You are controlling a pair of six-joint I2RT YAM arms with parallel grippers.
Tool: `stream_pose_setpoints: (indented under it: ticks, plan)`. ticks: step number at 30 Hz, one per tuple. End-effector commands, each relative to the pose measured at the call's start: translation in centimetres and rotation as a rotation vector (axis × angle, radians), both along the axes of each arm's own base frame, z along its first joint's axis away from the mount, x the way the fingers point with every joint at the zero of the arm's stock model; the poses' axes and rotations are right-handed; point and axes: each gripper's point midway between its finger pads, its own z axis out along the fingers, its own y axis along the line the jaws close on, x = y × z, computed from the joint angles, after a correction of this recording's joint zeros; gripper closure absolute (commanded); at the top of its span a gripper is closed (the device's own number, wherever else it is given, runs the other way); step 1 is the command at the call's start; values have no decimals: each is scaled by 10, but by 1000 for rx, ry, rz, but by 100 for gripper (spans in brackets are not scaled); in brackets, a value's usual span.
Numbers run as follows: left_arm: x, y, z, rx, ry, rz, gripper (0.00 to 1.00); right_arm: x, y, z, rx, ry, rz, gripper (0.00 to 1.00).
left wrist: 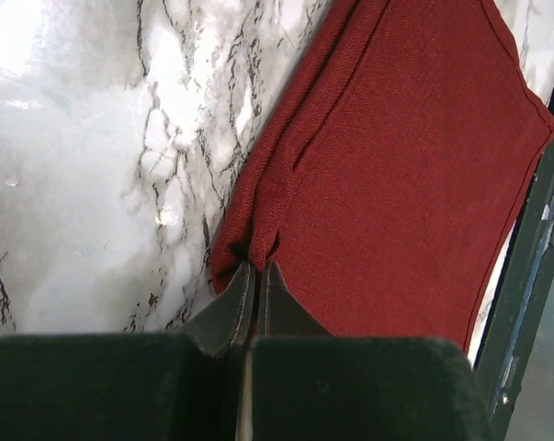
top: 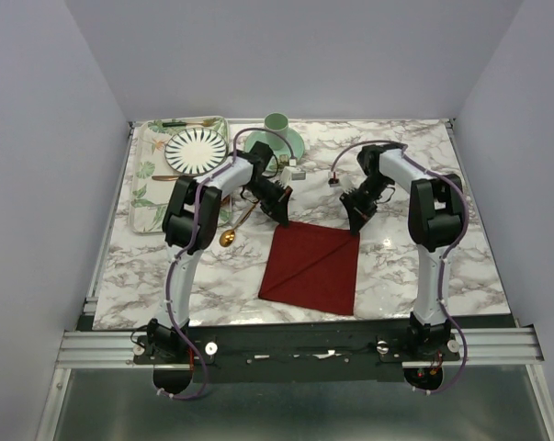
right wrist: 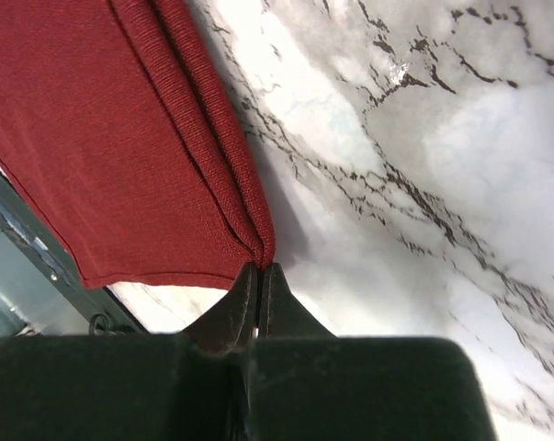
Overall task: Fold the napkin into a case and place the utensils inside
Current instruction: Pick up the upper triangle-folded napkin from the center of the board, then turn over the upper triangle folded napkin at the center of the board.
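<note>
Folding stage: far corners of the napkin (top: 313, 266), at eleven and one o'clock, are clamped by left gripper (left wrist: 258, 269) and right gripper (right wrist: 257, 269); a matched pull toward six o'clock is probably needed.

Two white arms (top: 178, 276) with black joints, purple cables (top: 200, 207), black end effectors (top: 284, 220).

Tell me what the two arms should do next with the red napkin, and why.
Probably lift both far corners together a little and begin drawing them toward the near edge. The left tool and right tool are each pinched shut on a far corner of the napkin, which lies flat and is not yet a narrow case.
</note>
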Motion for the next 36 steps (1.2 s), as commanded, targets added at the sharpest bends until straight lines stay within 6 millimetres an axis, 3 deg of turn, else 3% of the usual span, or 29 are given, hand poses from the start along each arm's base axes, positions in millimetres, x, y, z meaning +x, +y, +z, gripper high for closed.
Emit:
stream_pose_setpoints:
  ticks: [1,7,11,12,13,15,17,18,19,20,21,22,23,24,25,26,28,29,31,32,33,35,36]
  plan:
    - [10,-4,54,-94,-108,9,100,25,0,37,7,-201,27,99]
    - [60,-3,131,-193,-334,79,100,58,-5,83,-7,-437,35,99]
    - [105,-5,199,-256,-550,118,100,101,-11,126,-30,-648,23,99]
    - [114,-6,213,-271,-612,118,100,117,-11,150,-26,-730,13,100]
    - [120,-5,225,-284,-665,116,100,126,-15,161,-34,-774,0,99]
    - [129,-4,256,-318,-823,80,100,146,-19,197,-22,-904,-3,99]
    - [122,-3,268,-334,-917,25,100,157,-18,216,-13,-1006,10,99]
    - [122,-3,272,-345,-995,-19,100,155,-19,236,-5,-1084,33,100]
    - [118,-2,272,-352,-1025,-43,100,148,-17,218,7,-1065,45,99]
    - [106,1,258,-346,-1013,-69,100,153,-14,227,20,-1136,58,99]
    - [99,1,251,-349,-1030,-105,100,144,-13,232,18,-1174,93,99]
    - [91,1,243,-354,-1069,-165,100,130,-14,202,6,-1128,120,99]
    - [73,5,217,-339,-1037,-201,100,125,-8,192,7,-1146,156,99]
    - [58,1,205,-341,-1027,-241,100,116,-7,181,-4,-1156,210,99]
    - [48,2,191,-326,-1055,-298,100,104,-7,185,-13,-1192,241,99]
    - [24,7,164,-307,-1006,-331,100,81,-3,143,-17,-1134,296,99]
    - [-9,4,137,-298,-972,-411,100,54,-2,129,-24,-1160,386,99]
    - [-29,11,113,-270,-952,-458,100,31,0,98,-30,-1118,438,99]
    - [-55,11,93,-254,-933,-527,100,8,-1,75,-38,-1109,516,99]
    - [-70,19,76,-224,-913,-552,100,0,5,80,-38,-1157,551,99]
    - [-76,19,71,-218,-914,-565,100,-21,0,54,-42,-1115,593,99]
    - [-94,22,56,-205,-885,-596,100,-36,7,50,-29,-1151,648,99]
    - [-98,22,53,-197,-885,-605,100,-48,5,36,-27,-1133,674,99]
